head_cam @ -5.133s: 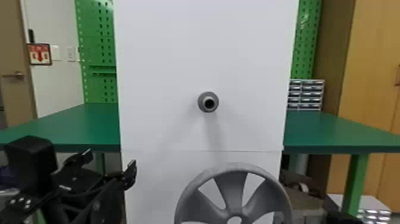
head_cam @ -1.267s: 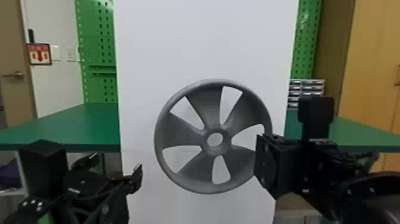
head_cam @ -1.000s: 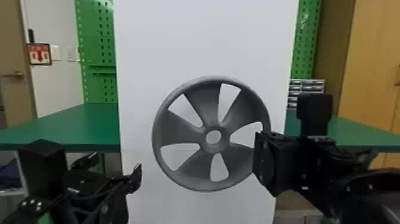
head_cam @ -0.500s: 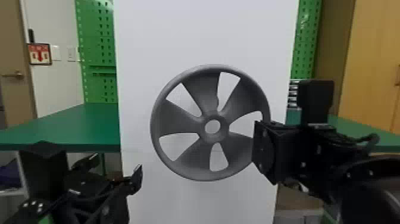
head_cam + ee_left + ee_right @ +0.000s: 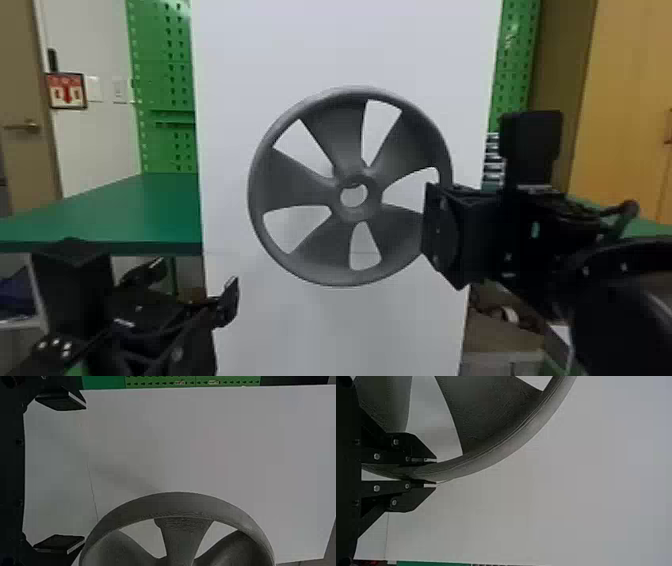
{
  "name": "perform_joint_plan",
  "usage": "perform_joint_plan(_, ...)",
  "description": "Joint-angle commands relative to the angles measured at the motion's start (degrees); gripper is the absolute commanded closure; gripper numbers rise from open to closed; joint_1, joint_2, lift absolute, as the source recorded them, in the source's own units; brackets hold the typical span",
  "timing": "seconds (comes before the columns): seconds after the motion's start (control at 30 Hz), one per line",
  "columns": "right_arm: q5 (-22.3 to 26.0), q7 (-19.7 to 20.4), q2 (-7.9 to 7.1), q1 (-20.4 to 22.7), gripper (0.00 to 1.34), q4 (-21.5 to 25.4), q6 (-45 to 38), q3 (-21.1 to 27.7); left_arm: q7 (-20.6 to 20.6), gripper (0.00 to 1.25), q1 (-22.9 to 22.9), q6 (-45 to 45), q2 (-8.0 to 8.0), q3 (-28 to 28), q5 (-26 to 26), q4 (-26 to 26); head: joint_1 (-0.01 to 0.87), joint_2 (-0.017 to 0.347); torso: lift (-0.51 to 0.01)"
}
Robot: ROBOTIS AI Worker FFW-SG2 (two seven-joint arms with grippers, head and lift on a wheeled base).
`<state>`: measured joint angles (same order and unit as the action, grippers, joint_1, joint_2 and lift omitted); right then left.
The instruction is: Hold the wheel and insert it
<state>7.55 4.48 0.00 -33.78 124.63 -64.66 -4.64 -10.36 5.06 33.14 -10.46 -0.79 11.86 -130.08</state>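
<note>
A gray wheel (image 5: 332,140) rose in front of a white board (image 5: 340,325), lifted by the right gripper (image 5: 435,472), its two fingers clamped on the rim, one inside the ring and one outside. Five seconds earlier the wheel sat low in the head view, and a gray peg jutted in plain sight from the board; by this moment the wheel covered that spot. Over the last second it climbed further and edged slightly to the robot's left, its face kept upright toward the camera.

The climb brought the hub (image 5: 354,216) close to the peg's height, though probably a little below it still. A dark curved edge (image 5: 354,185) had appeared at the top of the center hole, likely the peg's underside. The wheel did not look to be on the peg yet; how much space lay between them could not be told. A small further lift, then a straight push toward the board, appeared to be called for. With one side of the rim gripped, the wheel might twist or catch on the peg's end.

The left gripper (image 5: 84,472) waited at the lower left of the head view, its fingers wide apart and empty.
</note>
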Motion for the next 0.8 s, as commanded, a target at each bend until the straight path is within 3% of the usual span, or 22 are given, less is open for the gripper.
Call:
perform_joint_plan(0.0, -0.1, 0.0, 0.0, -0.8, 1.23, 0.0, -0.1, 0.0, 0.0, 0.1, -0.1, -0.1, 0.0, 0.1, 0.0, 0.0, 0.21, 0.009, -0.442)
perform_joint_plan(0.77, -0.8, 0.0, -0.09, -3.4, 1.23, -0.1, -0.9, -0.5, 0.1, 0.1, -0.2, -0.3, 0.0, -0.1, 0.0, 0.0, 0.21, 0.009, -0.442)
